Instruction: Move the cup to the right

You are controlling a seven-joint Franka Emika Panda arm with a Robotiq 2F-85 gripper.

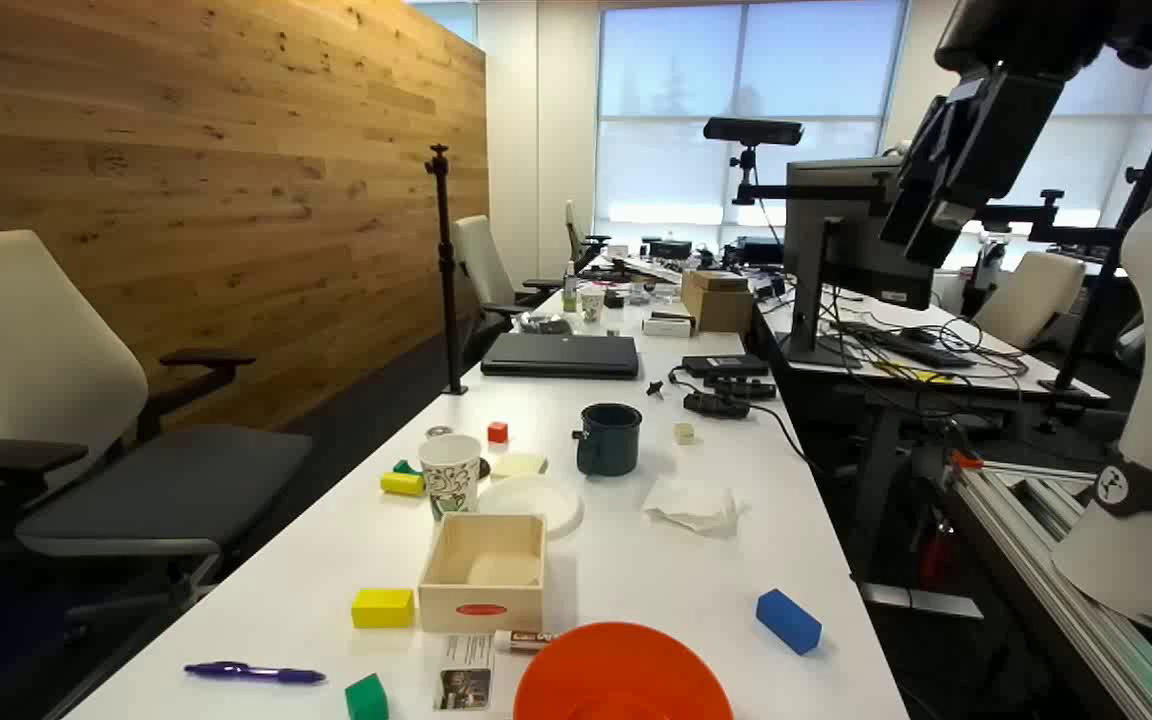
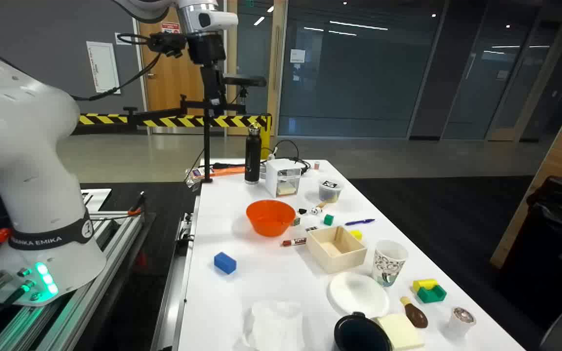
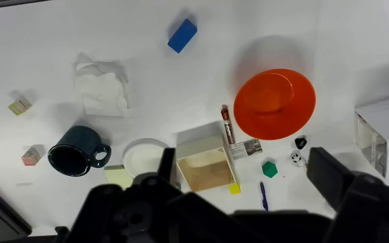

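The cup (image 1: pixel 450 478) is a whitish, tapered paper cup with dark print. It stands upright on the white table beside the wooden box and the white plate, and it also shows in an exterior view (image 2: pixel 388 264). In the wrist view it is mostly hidden behind a gripper finger. My gripper (image 3: pixel 242 155) is open and empty, with its two fingers wide apart. It hangs high above the table, well away from the cup, as seen in both exterior views (image 1: pixel 918 232) (image 2: pixel 215 100).
Near the cup are the wooden box (image 2: pixel 324 251), white plate (image 2: pixel 354 297), dark mug (image 1: pixel 608 440) and yellow-green blocks (image 2: pixel 430 292). An orange bowl (image 3: pixel 275 104), blue block (image 3: pixel 182 35), marker (image 3: pixel 228 128), pen (image 3: pixel 264 196) and crumpled tissue (image 3: pixel 101 89) also lie on the table.
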